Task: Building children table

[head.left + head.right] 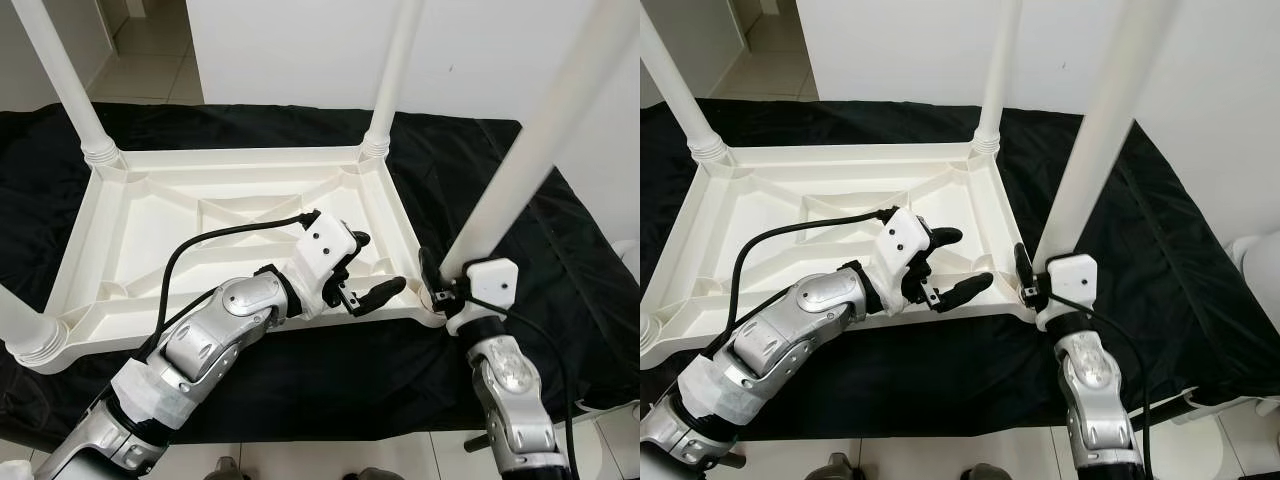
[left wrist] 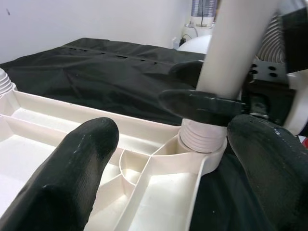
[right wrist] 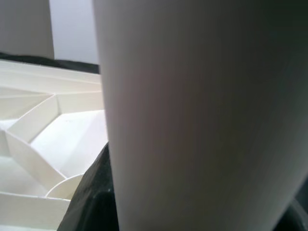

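A white plastic children's table (image 1: 200,215) lies upside down on a black cloth (image 1: 560,250), its ribbed underside facing up. Legs stand at the far left (image 1: 65,80), far right (image 1: 392,75) and near left (image 1: 25,325) corners. The near right leg (image 1: 530,150) sits in its threaded socket (image 2: 202,139), and my right gripper (image 1: 440,280) is shut around its base; one finger (image 2: 202,103) wraps the leg. My left gripper (image 1: 380,262) hovers open over the table's near right corner, its fingers (image 2: 72,173) apart with nothing between them.
The cloth covers a low platform that ends close in front of me. A white wall (image 1: 300,50) rises behind, with tiled floor (image 1: 150,60) at the back left. A white rounded object (image 1: 1255,255) stands off the cloth at the right.
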Controlling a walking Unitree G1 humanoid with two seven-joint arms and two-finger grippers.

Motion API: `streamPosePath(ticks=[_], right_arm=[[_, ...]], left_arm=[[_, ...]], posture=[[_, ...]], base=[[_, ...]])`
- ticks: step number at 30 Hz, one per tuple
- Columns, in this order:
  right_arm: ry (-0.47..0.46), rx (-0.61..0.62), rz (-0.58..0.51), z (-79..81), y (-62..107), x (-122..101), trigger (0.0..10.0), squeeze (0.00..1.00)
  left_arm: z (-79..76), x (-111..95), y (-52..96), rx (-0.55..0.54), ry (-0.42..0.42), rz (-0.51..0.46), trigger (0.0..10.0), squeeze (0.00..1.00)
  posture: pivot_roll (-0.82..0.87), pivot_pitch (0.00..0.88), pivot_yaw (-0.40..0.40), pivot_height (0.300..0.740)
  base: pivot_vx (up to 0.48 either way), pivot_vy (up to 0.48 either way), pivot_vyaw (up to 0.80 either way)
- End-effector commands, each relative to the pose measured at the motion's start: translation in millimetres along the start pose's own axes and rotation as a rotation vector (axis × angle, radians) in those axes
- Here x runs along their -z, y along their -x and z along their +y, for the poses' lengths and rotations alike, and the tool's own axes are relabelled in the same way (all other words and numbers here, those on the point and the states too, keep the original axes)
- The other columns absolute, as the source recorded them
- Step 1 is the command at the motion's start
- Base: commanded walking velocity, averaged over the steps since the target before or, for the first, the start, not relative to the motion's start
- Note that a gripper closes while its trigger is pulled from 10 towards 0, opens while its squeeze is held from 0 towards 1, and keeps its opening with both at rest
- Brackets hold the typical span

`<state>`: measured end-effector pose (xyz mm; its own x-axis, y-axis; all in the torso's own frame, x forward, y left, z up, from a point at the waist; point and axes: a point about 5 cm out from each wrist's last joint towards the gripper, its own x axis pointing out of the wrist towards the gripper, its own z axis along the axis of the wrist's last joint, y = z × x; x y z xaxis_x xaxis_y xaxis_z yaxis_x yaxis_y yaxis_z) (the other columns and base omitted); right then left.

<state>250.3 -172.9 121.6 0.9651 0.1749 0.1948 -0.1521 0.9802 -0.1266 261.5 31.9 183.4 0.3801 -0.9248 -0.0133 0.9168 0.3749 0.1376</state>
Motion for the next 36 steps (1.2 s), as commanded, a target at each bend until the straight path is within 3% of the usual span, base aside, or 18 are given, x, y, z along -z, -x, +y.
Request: streamPosePath(ticks=[1,8,24,36], right_arm=[[-0.045,-0.025,0.138,8.2,13.2,28.3,10.0,0.0],[-0.05,-0.004,0.119,4.7,11.1,26.4,10.0,0.0],[-0.133,-0.03,0.289,2.8,3.7,40.5,10.0,0.0],[-0.15,-0.061,0.333,-0.9,-0.5,39.9,10.0,0.0]], left_arm=[[-7.4,-3.2,-1.0,0.169,-0.016,0.003,10.0,0.0],[-7.0,-3.8,-1.8,0.176,-0.022,0.003,10.0,0.0],[-7.9,-4.6,-2.3,0.179,-0.034,-0.001,10.0,0.0],[-8.7,-4.0,-2.5,0.179,-0.036,0.0,10.0,0.0]], posture=[[0.01,0.042,-0.015,0.74],[0.01,0.033,-0.01,0.74],[0.01,0.01,-0.025,0.74],[0.02,0.003,-0.033,0.74]], base=[[0.0,0.0,0.0],[0.0,0.0,0.0],[0.0,0.0,0.0],[0.0,0.0,0.0]])
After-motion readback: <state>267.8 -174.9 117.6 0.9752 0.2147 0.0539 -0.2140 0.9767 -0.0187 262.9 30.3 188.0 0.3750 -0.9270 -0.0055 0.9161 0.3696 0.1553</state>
